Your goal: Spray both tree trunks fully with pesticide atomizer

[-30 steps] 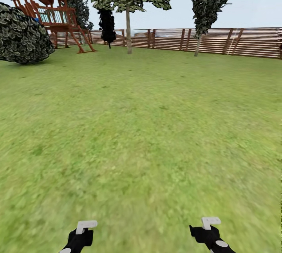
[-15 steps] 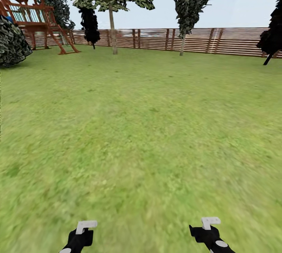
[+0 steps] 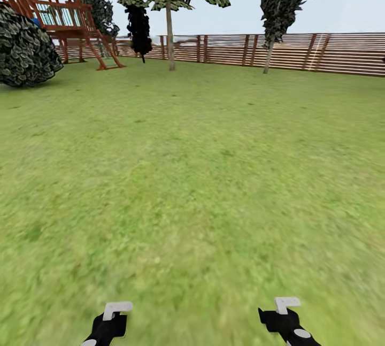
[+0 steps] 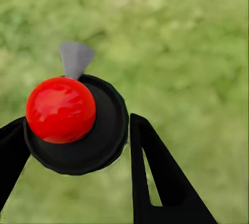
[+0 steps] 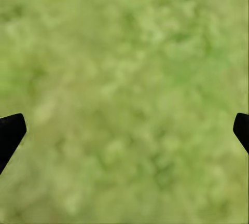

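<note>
Pesticide atomizer (image 4: 77, 123) was recorded between the two black fingers (image 4: 155, 177) of the left end effector (image 4: 72, 156) in the left wrist view: a round black body with a bright red ball on it and a small grey nozzle projecting from its rim. The left end effector was pinched on it, one finger touching each side of the black body, with blurred green grass (image 4: 181, 42) behind it.

In the head view both arms were seen low at the near edge, held forward and roughly parallel, well apart from each other. The left end effector (image 3: 109, 318) and the right end effector (image 3: 286, 315) each showed as a black wrist carrying a white bracket, above the lawn (image 3: 203, 175).

In the right wrist view the right end effector (image 5: 124, 130) was spread wide, its two black fingertips (image 5: 10, 133) at opposite edges with nothing but grass between them.

Farther off, a brown slatted fence (image 3: 321, 54) was noted along the lawn's far side, with thin-trunked trees (image 3: 170, 25) before it, a round dark bush (image 3: 27, 49) and a red-brown wooden play tower (image 3: 59, 9) to the left.

No labels or writing could be read on any item.
</note>
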